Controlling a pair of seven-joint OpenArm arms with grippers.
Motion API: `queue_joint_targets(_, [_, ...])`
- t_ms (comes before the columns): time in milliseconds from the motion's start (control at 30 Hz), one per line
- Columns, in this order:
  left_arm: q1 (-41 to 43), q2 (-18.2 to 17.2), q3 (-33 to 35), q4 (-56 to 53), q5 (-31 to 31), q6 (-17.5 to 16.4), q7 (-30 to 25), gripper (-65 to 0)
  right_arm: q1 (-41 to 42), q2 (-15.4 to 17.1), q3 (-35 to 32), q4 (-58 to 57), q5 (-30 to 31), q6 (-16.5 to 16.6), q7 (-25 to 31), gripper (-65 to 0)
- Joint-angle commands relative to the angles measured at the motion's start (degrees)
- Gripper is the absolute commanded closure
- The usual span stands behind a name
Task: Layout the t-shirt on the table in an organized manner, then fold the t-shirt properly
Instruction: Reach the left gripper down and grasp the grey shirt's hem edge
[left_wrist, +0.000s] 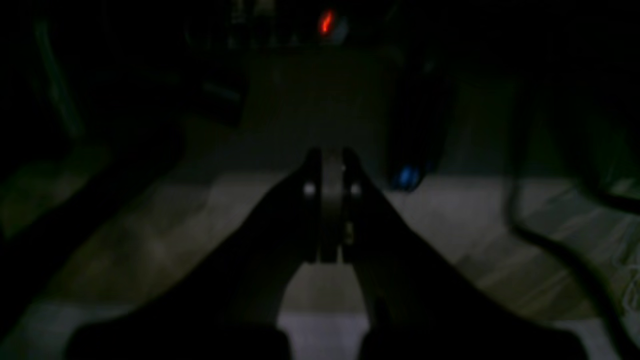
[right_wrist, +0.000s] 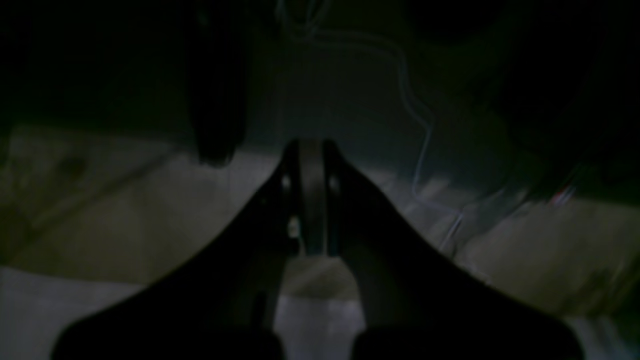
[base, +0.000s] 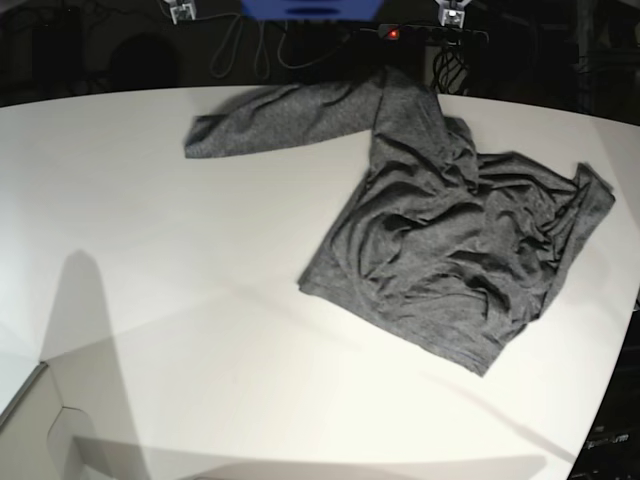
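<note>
One t-shirt (base: 450, 250) lies crumpled on the counter (base: 150, 250), one sleeve reaching away from its body. Soft and limp, it should drag easily; pinch shoulders or hem corners. Left gripper (left_wrist: 330, 165) and right gripper (right_wrist: 311, 150) are closed, empty.

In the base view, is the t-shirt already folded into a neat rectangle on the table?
No, the t-shirt lies crumpled and askew on the table, with one sleeve stretched out to the left.

t-shirt (base: 440, 240): crumpled, one sleeve stretched left | table (base: 150, 300): white
</note>
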Motion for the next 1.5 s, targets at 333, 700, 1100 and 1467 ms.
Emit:
queue_joint_targets(333, [15.6, -6.6, -4.5, 33.5, -4.9, 0.6, 8.0, -0.1, -16.7, 1.8, 8.7, 31.3, 0.1, 0.1, 0.6, 0.0])
queue_joint_targets(700, [26.9, -5.1, -14.5, 56.7, -5.1, 0.6, 7.9, -0.1, -22.3, 1.7, 11.8, 55.0, 0.1, 0.1, -3.9, 0.0])
queue_joint_targets(1100, [22.6, 3.9, -25.4, 59.5, -5.2, 0.2, 7.6, -0.1, -9.5, -3.5, 11.4, 56.6, 0.1, 0.1, -2.8, 0.0])
queue_joint_targets(1467, [9.8, 5.3, -28.6, 59.4, -5.2, 0.2, 8.1, -8.2, 2.3, -5.8, 8.7, 56.4, 0.1, 0.1, -8.2, -18.3])
